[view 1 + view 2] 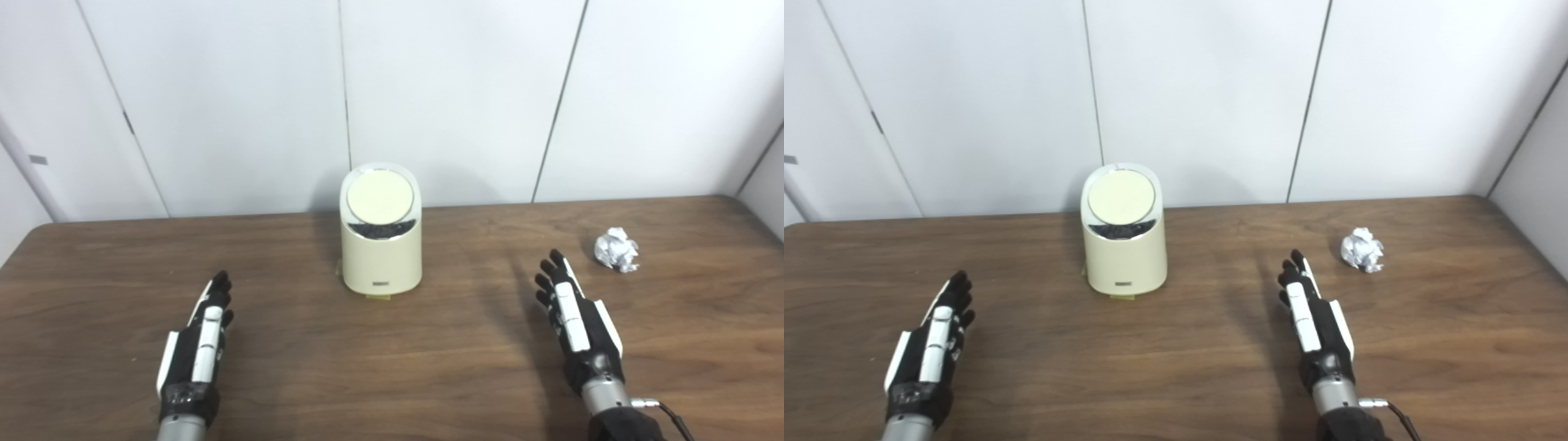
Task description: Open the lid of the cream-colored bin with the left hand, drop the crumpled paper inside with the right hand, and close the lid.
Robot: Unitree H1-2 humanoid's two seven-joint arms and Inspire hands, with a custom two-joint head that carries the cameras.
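Two hands rest over a brown wooden table, neither holding anything. The left hand lies low at the near left, edge-on, fingers stretched forward and slightly apart; the right hand lies at the near right in the same pose, fingers extended and empty. The cream bin stands upright at the middle of the table, near the far edge and the white wall panels. Its round lid slopes toward the viewer and appears shut or nearly so, with a dark crescent visible along its lower rim. The crumpled paper ball lies on the table to the right of the bin, well apart from it, just beyond and to the right of the right hand's fingertips.

Judged from this layout, no step is yet done: the lid-opening step is in hand. The next move calls for the left hand to travel forward and rightward to the lid and tip it open, while the right hand reaches a short way to the paper. Nothing stands between either hand and its target. A thin cable trails from the right wrist.
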